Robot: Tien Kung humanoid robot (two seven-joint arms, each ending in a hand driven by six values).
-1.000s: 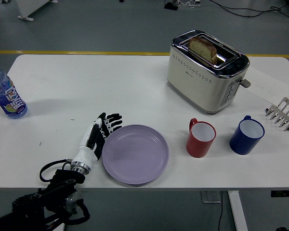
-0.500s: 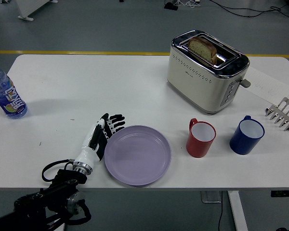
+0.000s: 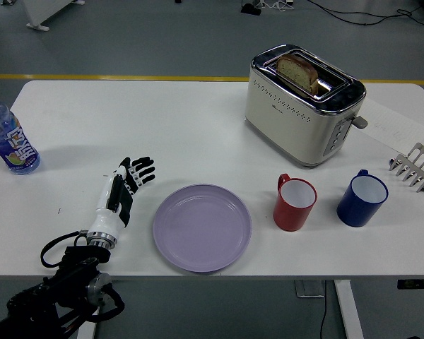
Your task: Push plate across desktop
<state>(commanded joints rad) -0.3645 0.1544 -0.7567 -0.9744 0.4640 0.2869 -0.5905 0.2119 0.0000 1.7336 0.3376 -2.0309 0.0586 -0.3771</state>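
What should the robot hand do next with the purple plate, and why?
Probably keep moving left, away from the plate. The left robot hand lies open on the table, apart from the purple plate, which it has already pushed.

Black left arm (image 3: 56, 300) entering from the lower left corner, its black-and-white five-fingered left hand (image 3: 119, 194) extended flat above the tabletop, fingers (image 3: 140, 169) straight, slightly spread, pointing forward and right, holding nothing.

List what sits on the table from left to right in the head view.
Water bottle → left hand → purple plate → red mug → blue mug → metal rack. Toaster overlaps mugs; omitted.
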